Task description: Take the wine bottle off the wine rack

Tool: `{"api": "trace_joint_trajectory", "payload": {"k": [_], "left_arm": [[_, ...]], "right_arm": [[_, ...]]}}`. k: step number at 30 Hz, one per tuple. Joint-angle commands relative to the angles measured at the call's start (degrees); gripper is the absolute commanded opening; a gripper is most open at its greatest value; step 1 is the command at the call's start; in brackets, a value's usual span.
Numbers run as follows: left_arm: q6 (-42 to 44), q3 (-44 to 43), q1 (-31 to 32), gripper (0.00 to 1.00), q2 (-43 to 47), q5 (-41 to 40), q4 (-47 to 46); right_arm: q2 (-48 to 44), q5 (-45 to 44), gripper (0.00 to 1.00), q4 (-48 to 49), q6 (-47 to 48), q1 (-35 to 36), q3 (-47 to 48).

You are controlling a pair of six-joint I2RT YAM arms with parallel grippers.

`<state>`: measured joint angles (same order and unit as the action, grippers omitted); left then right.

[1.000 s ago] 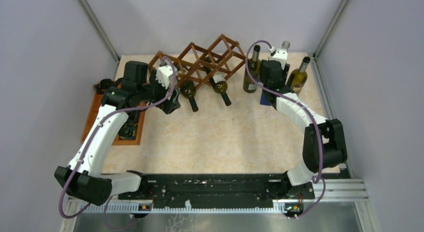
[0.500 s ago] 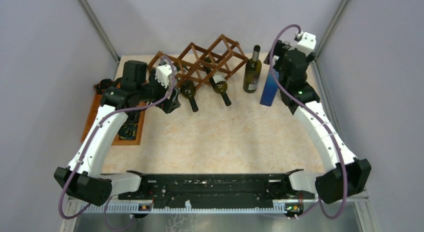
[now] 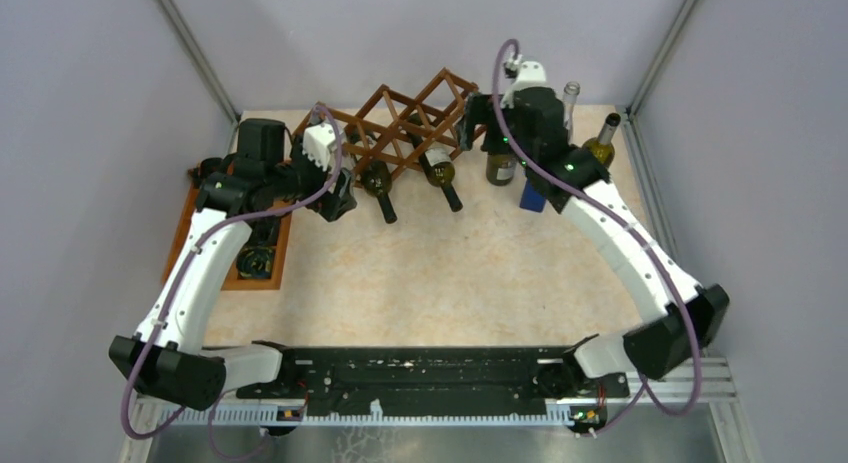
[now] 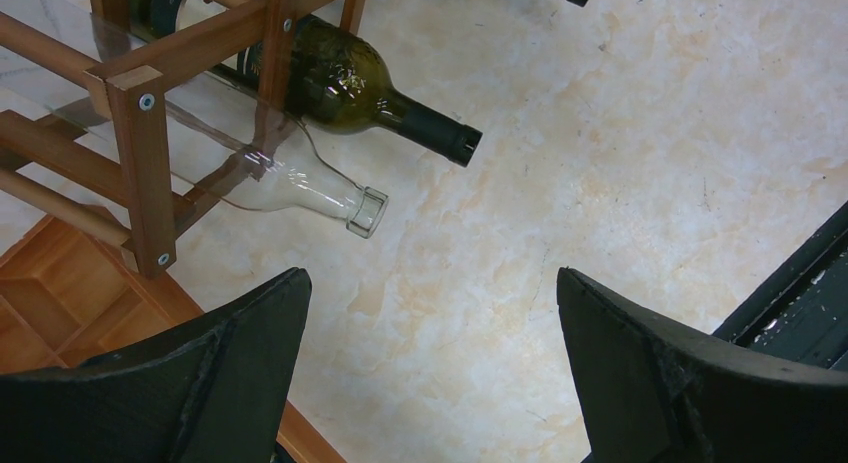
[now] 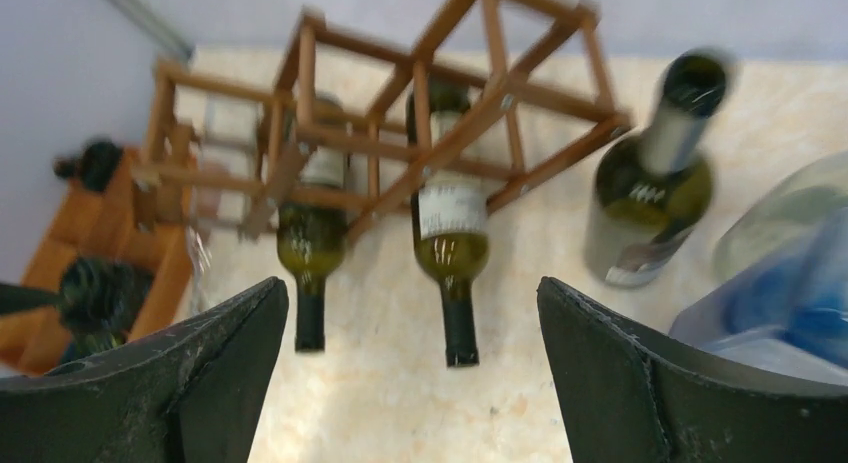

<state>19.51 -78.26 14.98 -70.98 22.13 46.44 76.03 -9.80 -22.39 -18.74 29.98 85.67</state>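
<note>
The wine rack (image 3: 400, 123), a reddish-brown lattice, stands at the back of the table. Two dark green wine bottles (image 3: 378, 188) (image 3: 442, 178) lie in its lower cells, necks pointing forward. In the left wrist view a clear bottle (image 4: 300, 188) lies in the rack (image 4: 140, 113) beside a green one (image 4: 350, 93). My left gripper (image 3: 340, 198) (image 4: 430, 303) hovers open by the rack's left end, holding nothing. My right gripper (image 3: 470, 123) (image 5: 412, 313) is open and empty at the rack's right end, above and to the right of both bottles (image 5: 310, 253) (image 5: 450, 243).
Green bottles stand right of the rack (image 3: 498, 168) (image 3: 600, 143), with a clear bottle (image 3: 571, 93) behind and a blue object (image 3: 535, 196) under my right arm. An orange-brown compartment tray (image 3: 190, 223) lies at the left edge. Grey walls enclose the table.
My right arm has swung from the standing bottles at the back right over to the rack's right end, its jaws now wide. The left arm has barely shifted.
</note>
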Motion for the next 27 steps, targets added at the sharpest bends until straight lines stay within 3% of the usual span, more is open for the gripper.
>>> {"api": "trace_joint_trajectory", "payload": {"k": [1,15,27], "left_arm": [[0.0,0.2,-0.5,0.99,1.6,1.4,-1.6],[1.4,2.7,-0.5,0.99,3.3,1.4,-2.5],[2.4,3.0,-0.5,0.99,4.4,2.3,-2.3]], "right_arm": [[9.2,11.2,0.93,-5.6,-0.1,1.2,2.6],[31.8,10.1,0.89,-3.6,4.3,0.5,7.0],[36.3,13.8,0.72,8.2,5.1,-0.2,0.8]]}}
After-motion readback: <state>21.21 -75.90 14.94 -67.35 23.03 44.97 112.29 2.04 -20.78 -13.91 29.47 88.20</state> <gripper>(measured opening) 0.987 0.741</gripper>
